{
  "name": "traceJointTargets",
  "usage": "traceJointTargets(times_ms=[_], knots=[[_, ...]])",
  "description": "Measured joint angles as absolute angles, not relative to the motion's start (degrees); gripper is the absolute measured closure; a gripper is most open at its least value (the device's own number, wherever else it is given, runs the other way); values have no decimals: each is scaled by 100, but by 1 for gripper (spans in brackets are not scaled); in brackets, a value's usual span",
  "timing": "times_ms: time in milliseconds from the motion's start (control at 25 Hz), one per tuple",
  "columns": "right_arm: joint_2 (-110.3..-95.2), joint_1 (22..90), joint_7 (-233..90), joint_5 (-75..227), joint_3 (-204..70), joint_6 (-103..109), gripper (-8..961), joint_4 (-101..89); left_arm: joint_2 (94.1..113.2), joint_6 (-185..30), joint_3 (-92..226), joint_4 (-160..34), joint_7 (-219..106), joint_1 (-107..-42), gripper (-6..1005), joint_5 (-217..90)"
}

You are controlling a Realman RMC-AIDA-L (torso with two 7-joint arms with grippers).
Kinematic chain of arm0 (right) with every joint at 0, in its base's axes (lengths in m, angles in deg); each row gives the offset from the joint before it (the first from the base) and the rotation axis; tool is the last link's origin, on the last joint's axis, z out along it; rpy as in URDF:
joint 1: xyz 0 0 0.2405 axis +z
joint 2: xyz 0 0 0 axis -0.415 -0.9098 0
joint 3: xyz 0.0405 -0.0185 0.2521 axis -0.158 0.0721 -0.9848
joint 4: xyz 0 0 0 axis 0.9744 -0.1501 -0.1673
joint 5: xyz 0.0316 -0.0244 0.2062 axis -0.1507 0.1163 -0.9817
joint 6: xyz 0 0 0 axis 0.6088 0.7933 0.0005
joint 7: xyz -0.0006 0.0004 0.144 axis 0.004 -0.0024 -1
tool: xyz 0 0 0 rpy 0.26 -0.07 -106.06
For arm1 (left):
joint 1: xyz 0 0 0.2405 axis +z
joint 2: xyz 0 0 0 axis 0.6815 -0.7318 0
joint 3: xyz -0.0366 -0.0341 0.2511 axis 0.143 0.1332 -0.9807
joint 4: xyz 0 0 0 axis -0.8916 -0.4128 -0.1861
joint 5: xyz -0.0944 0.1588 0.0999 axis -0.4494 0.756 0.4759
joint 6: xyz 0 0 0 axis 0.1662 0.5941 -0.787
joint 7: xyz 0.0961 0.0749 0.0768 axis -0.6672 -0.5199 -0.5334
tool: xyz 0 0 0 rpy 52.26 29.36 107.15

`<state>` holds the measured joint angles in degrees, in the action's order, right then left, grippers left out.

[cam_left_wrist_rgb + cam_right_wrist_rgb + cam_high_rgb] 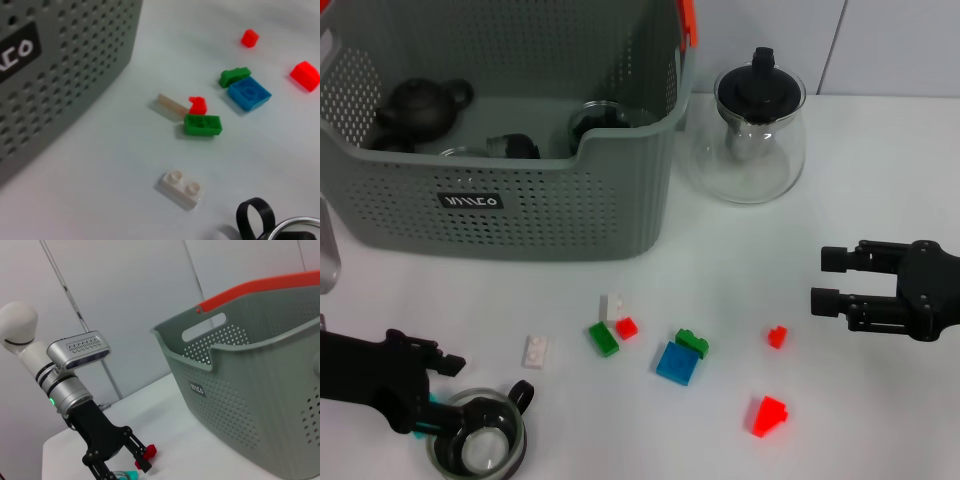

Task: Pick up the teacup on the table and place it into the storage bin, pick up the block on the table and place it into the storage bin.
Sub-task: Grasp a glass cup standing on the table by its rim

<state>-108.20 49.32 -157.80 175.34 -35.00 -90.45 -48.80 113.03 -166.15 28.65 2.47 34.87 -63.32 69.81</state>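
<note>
While sitting at the table's [880, 200] far left, storage bin [520, 205] with dark teapots inside. Left gripper [450, 385] low at near left, fingers parted around glass teacup [480, 440]; right gripper [830, 280] hovering, fingers open, empty. Blue block [676, 363] near center among scattered small bricks.

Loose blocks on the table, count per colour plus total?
Red blocks: 4
Green blocks: 2
White blocks: 2
Blue block: 1
Teal block: 1
Total: 10, all on the table, none in a gripper.
</note>
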Motion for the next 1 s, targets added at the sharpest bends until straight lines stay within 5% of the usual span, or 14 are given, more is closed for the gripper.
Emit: traceJointTargets(times_ms=[640,1000], knots=[[-10821,4912,-15776,17533,-3500,-9045,221,-4871,11292,-16622,2261,732,4464,-6378,442,7201],[-10818,4910,-15777,17527,-3500,-9045,222,-4871,11288,-16899,2268,810,4924,-6641,716,7569]])
